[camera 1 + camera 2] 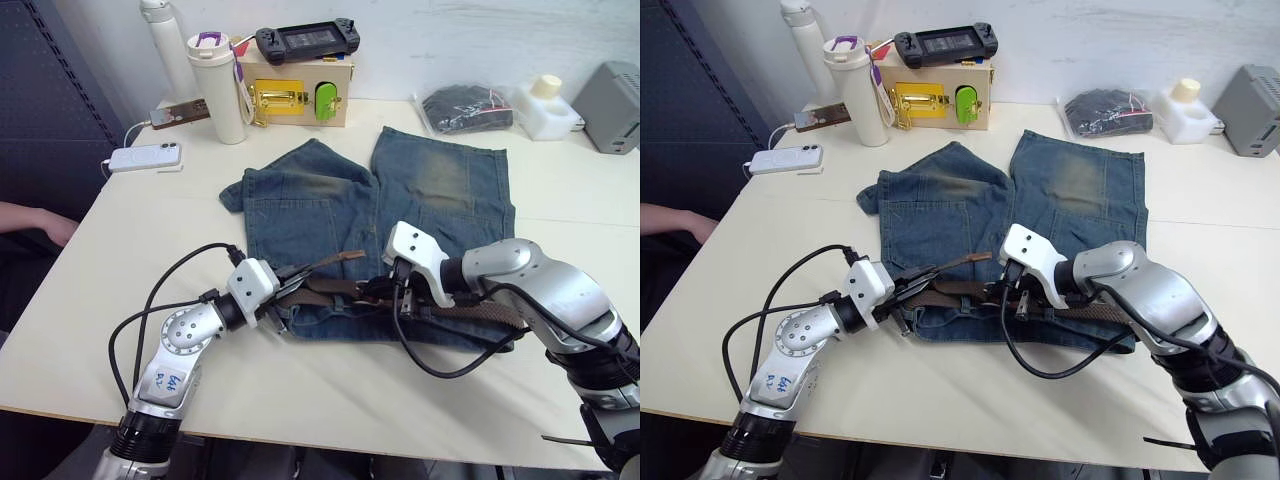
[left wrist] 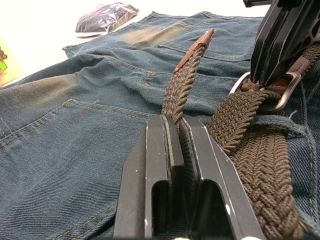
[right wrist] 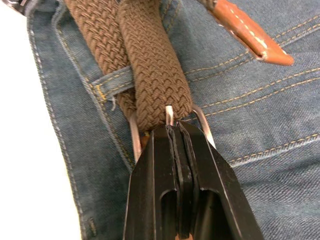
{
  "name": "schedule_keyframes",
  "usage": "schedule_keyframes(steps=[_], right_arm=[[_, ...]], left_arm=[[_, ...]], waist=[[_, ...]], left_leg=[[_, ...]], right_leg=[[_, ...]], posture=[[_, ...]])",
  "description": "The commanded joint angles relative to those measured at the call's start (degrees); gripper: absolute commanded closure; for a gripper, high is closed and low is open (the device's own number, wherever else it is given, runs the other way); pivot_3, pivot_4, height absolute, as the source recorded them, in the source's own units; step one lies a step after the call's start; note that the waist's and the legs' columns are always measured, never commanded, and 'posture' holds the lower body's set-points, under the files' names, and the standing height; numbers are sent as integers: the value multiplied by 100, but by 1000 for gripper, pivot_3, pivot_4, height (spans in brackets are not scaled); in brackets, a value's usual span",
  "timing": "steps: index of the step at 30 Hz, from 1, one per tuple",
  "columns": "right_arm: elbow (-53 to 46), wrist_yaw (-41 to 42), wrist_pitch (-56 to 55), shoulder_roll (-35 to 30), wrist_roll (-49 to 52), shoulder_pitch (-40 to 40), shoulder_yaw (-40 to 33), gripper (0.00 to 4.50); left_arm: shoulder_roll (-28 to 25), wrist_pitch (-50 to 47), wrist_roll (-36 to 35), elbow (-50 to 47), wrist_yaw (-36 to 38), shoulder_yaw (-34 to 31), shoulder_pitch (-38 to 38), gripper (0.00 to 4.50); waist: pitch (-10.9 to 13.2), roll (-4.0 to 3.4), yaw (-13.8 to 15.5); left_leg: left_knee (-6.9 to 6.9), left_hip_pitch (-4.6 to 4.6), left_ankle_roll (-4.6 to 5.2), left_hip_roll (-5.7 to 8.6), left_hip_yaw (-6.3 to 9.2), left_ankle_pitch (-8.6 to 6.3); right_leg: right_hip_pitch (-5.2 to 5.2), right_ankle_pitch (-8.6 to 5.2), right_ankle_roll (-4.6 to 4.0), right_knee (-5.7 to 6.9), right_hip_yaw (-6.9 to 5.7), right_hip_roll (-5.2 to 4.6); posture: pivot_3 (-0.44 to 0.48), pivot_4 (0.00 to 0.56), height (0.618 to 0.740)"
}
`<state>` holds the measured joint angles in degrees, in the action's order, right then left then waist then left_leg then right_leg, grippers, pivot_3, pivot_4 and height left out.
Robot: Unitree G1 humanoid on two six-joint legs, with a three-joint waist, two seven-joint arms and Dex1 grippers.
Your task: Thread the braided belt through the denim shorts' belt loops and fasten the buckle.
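Note:
The denim shorts [image 1: 330,200] lie flat on the table with the waistband nearest me. The braided belt [image 1: 480,312] runs along the waistband and passes under a belt loop [image 3: 112,80]. My left gripper [image 2: 177,122] is shut on the belt's free end a little behind its leather tip [image 2: 200,42], which points up over the shorts. My right gripper [image 3: 176,129] is shut on the silver buckle [image 3: 134,140], where the belt wraps around the frame. The two grippers stand close together at the middle of the waistband, left gripper [image 1: 290,285] beside right gripper [image 1: 385,290].
At the back of the table stand a wooden box with a gold latch [image 1: 300,95], a white tumbler [image 1: 215,85], a black bundle in a clear bag [image 1: 465,108] and a white container [image 1: 545,105]. A power bank [image 1: 145,157] lies far left. A person's hand [image 1: 35,225] rests at the left edge.

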<state>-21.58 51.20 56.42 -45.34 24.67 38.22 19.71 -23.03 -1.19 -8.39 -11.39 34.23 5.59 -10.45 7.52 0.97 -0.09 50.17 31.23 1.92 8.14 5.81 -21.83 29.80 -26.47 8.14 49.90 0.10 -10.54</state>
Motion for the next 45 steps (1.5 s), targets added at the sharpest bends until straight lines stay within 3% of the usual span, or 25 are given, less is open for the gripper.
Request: schedule_keyframes(steps=[1,12,26,34,45], right_arm=[[61,144,-178,40,-146,122,101,4377],[632,713,-311,113,-597,582,740,4377],[1656,1924,-702,396,-1276,1093,1827,4377],[1916,2192,-1071,774,-1927,1025,2372,4377],[1655,2475,-1172,980,-2434,585,2741,4377]], left_arm=[[17,21,34,-274,-58,-12,39,4500],[82,149,172,-210,-94,64,-109,4500],[215,336,85,26,78,42,-946,4500],[189,296,-291,397,718,38,-2029,4500],[407,816,-707,1895,2040,47,-3409,4500]], waist=[[0,0,1],[0,0,-10],[-7,11,-12],[-28,43,-137],[-45,63,-188]], left_leg=[[0,0,0,0,0,0],[-2,-8,-2,0,1,1],[-3,-18,-2,0,5,1],[-23,-47,-14,-8,7,2],[-38,-84,-27,-20,4,-5]], right_leg=[[0,0,0,0,0,0],[-6,0,0,0,-2,1],[-18,0,1,-2,-11,0],[-32,0,1,-1,-20,1],[-54,0,0,-1,-40,1]], posture=[[0,150,645],[0,150,645],[0,150,645],[0,150,645],[0,150,645]])
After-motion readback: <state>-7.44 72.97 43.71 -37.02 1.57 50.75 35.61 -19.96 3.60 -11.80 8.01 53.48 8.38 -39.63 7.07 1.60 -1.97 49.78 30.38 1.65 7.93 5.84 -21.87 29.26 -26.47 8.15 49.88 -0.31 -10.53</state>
